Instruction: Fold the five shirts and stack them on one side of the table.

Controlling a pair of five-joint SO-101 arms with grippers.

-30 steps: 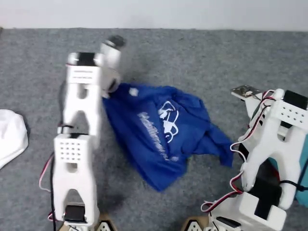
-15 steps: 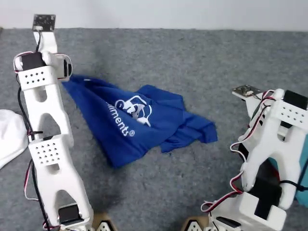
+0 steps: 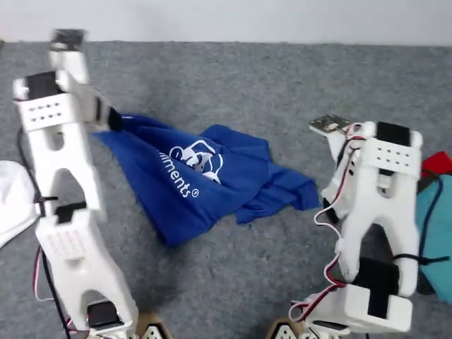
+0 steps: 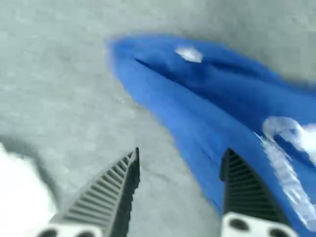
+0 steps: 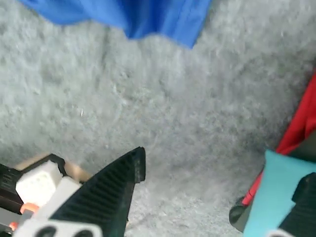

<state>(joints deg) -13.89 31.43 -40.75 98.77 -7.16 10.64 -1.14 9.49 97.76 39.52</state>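
Grey felt-like table surface (image 3: 282, 85): spreads under both arms and all the cloth.
Blue fabric shirt with white print (image 3: 205, 183): lies crumpled and unfolded mid-table between the two arms, print side up. One corner stretches toward the far left, and a bunched sleeve trails toward the right arm.
Left white plastic arm (image 3: 63, 176): stands along the table's left side, its wrist at the shirt's far-left corner.
Right white plastic arm (image 3: 374, 212): stands at the right side, near the shirt's sleeve end but apart from it.
Left gripper (image 4: 181, 153): released, fingers spread and holding nothing, above the grey surface just beside the shirt's edge.
Right gripper (image 5: 222, 168): released, fingers wide apart over bare grey surface, one finger by the teal cloth.
White bundled cloth (image 3: 18, 201): at the left table edge, beside the left arm.
Teal cloth (image 3: 432, 212): at the right edge behind the right arm.
Red cloth (image 3: 438, 162): touching the teal cloth.
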